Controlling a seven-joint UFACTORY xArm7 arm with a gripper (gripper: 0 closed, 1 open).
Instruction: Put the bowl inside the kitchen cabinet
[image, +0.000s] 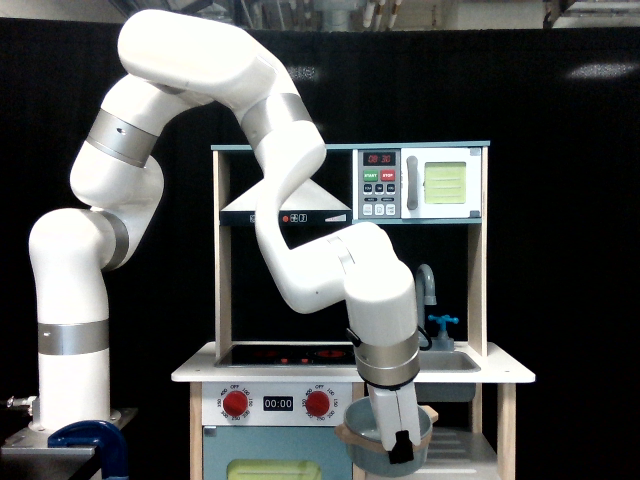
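Where the white arm ends at the lower centre of the frame, the gripper (399, 448) is clamped on the rim of the bowl (385, 443), holding it below the countertop (200, 373) in front of the kitchen cabinet (455, 448). The microwave (418, 184) sits at upper right.

I saw the grey-blue bowl (375, 440) with tan rim hanging slightly tilted below the counter, at nine o'clock of the doorless light-wood kitchen cabinet (462, 440).
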